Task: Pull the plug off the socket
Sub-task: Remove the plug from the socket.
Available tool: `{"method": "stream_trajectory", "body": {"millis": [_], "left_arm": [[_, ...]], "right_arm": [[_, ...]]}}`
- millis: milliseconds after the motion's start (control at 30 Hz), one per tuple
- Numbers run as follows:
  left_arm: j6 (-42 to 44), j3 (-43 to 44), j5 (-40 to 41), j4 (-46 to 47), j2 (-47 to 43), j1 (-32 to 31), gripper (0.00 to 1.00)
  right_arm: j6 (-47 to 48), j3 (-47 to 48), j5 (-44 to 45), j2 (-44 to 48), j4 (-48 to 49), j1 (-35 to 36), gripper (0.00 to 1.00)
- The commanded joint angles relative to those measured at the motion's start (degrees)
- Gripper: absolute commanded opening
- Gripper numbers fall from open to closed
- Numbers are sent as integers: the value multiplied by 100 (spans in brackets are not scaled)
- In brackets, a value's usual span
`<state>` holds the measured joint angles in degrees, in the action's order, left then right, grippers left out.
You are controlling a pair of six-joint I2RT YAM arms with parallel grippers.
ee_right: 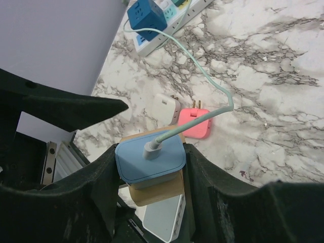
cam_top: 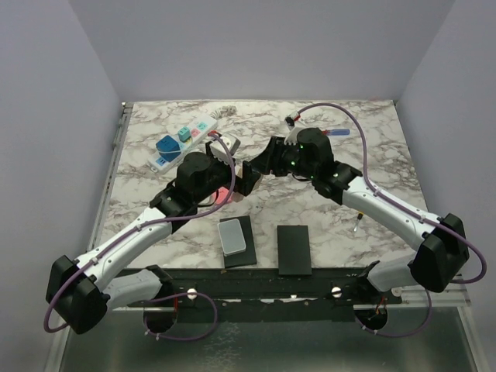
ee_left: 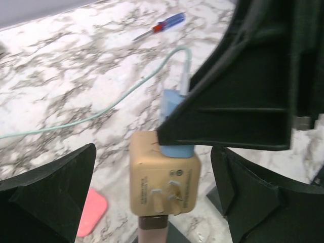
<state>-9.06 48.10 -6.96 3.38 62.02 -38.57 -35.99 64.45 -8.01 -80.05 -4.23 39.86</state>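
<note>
Fingers of right gripper (ee_right: 151, 154) pinch light-blue plug (ee_right: 142, 164), tan cube (ee_right: 157, 192) beneath it; mint cable (ee_right: 230, 100) runs back to blue cube (ee_right: 147, 14) on socket (ee_right: 174, 23).
Left wrist: left gripper (ee_left: 154, 167) spread, flanking tan cube, its prongs (ee_left: 164, 195) visible only here; blue-handled screwdriver (ee_left: 162, 25) lies beyond.
Top: socket (cam_top: 186, 138) far-left on table (cam_top: 349, 139); fingertip contact impossible to make out.

From above, the left arm (cam_top: 194, 178) and right arm (cam_top: 310, 159) hide whatever sits where they meet. In the left wrist view the blurred right claw (ee_left: 177, 136) covers the middle of the blue plug (ee_left: 170, 105). In the right wrist view the power strip (ee_right: 152, 44) runs off the top edge.
</note>
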Motion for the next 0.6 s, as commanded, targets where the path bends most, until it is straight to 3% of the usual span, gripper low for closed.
{"method": "stream_trajectory", "body": {"millis": [0,333,567], "left_arm": [[221,60,1005,-328,6,-94,99],[147,-49,-26,-326,323,-133,99],[107,-11,302,-520,435,-133,99]], "right_arm": [[-80,252,276,-31,27,31,1],[-27,464,332,-167,36,35,1],[4,457,320,-125,69,44,1]]}}
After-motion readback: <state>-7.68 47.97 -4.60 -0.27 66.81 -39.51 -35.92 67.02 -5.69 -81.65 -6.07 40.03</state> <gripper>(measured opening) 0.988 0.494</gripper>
